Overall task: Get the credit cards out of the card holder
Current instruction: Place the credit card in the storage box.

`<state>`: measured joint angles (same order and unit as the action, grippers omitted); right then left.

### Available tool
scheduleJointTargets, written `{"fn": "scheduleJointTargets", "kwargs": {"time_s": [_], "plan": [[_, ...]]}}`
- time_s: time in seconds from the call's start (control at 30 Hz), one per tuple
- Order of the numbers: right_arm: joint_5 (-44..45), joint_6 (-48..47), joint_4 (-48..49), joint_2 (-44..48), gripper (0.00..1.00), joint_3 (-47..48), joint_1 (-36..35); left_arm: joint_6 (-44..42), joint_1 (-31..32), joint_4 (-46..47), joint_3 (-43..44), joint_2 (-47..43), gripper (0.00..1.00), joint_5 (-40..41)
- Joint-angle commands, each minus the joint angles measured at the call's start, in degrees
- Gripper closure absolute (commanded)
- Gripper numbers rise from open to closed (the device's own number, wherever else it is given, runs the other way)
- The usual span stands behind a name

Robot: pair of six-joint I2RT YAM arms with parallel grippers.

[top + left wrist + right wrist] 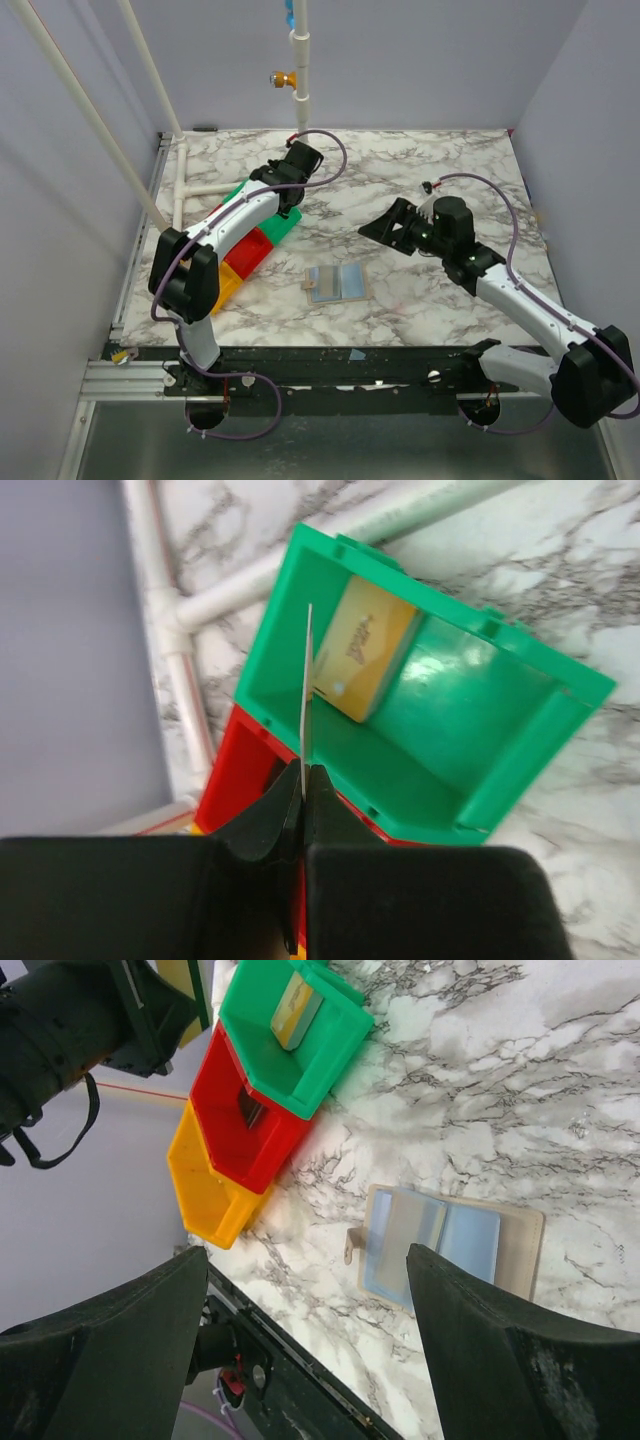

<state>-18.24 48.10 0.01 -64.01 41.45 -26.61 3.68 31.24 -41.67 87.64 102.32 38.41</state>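
Card holder lies open; left fingers pinching credit card; right fingers spread.

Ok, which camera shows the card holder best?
Right wrist: the card holder lies open and large, its grey-blue inside showing. The top view shows the card holder whole but small. The left wrist view misses it entirely.

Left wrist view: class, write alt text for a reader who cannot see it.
The left gripper is shut on a thin card, seen edge-on, held over a green tray. A tan-gold card leans inside that tray, and a red tray sits beside it on the marble table.
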Motion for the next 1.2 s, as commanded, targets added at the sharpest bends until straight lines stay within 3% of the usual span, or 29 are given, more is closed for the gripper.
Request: {"fn": "scheduleJointTargets", "kwargs": {"time_s": [0.0, 0.3, 1.17], "plan": [[0.74, -1.48, -2.38, 1.67, 0.16, -1.19, 0.24, -12.63, 0.11, 6.03, -0.22, 1.56, 1.0, 10.12], [0.64, -1.57, -2.65, 1.92, 0.16, -1.54, 0.24, -21.79, -0.39, 11.32, -1.64, 5.79, 1.0, 10.61], [1.01, -1.8, -2.45, 0.08, 0.16, -1.18, 0.24, -23.28, -6.17, 11.13, -0.64, 13.26, 1.0, 3.81]]}}
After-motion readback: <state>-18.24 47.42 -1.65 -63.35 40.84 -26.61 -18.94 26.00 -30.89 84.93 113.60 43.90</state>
